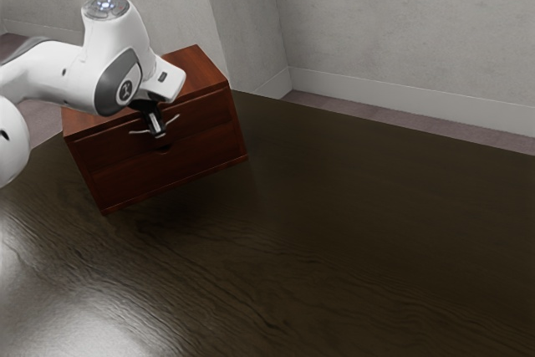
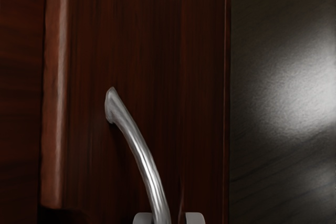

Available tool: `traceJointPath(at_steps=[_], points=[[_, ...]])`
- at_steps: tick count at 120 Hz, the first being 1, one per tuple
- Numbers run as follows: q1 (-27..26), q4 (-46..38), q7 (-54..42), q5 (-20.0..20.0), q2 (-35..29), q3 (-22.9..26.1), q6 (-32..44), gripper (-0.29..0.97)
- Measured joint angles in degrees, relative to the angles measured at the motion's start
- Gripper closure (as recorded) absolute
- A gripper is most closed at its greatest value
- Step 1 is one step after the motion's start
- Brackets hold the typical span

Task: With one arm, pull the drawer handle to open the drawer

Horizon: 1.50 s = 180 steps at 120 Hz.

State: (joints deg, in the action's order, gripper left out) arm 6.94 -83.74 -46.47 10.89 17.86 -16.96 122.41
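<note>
Where the handle (image 2: 139, 153) crosses the drawer (image 1: 199, 114) front, the gripper (image 1: 155, 127) pinches it narrowly.

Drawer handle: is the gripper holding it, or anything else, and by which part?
Yes, the handle. The gripper is shut on it at about the middle of the bar, one finger on each side. It holds nothing else.

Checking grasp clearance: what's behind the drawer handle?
Behind the handle is the bare wooden drawer front, and the handle's one visible end is mounted into it. Where the gripper meets the handle, the front behind is covered.
</note>
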Motion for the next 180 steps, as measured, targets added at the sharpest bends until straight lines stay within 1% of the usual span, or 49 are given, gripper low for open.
traceJointPath(at_steps=[79,128,180], points=[[-0.46,-7.36,-0.27,-0.09,-6.82,0.35,0.99,0.71],[-0.77,-10.42,-0.16,-0.41,-9.18,1.34,1.87,0.72],[-2.51,-14.44,-0.22,-0.53,-12.91,1.40,2.26,0.72]])
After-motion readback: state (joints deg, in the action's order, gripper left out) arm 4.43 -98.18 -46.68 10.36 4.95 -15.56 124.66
